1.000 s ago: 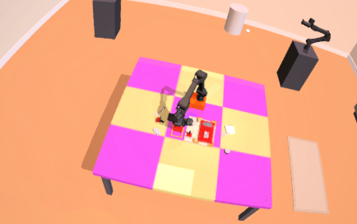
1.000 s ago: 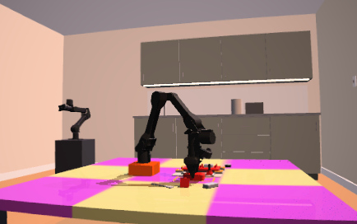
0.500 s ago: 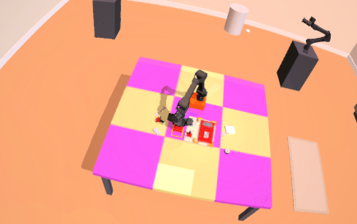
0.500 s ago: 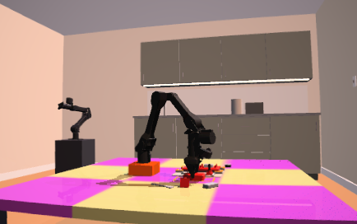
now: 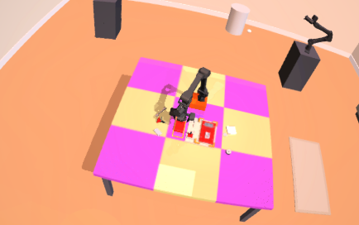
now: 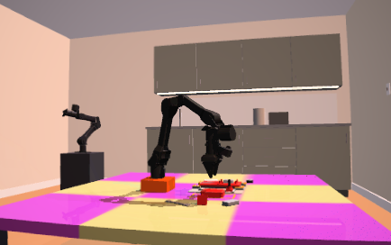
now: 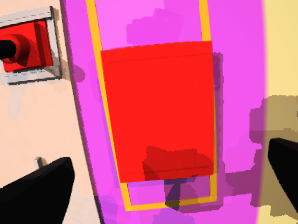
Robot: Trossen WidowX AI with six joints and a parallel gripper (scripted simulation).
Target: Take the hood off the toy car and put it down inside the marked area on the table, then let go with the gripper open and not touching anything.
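The red hood (image 7: 156, 103) (image 5: 179, 126) (image 6: 211, 194) lies flat on the table inside the yellow-outlined marked area (image 7: 93, 23) (image 5: 177, 136), with its right edge along the right line. My gripper (image 7: 172, 159) (image 5: 180, 115) (image 6: 211, 173) is open and empty. It hangs above the hood, clear of it, with a dark finger at each side of the wrist view. The toy car (image 5: 207, 132) (image 6: 222, 183) (image 7: 27, 46) stands just beside the marked area, red on a pale base.
Small loose parts lie around: a white piece (image 5: 231, 131), another white piece (image 5: 158, 131), a red bit (image 5: 159, 120) and a small wheel (image 5: 227, 152). The arm's orange base (image 5: 198, 103) (image 6: 157, 184) stands behind the car. A second arm (image 5: 318, 35) stands on a black pedestal off the table.
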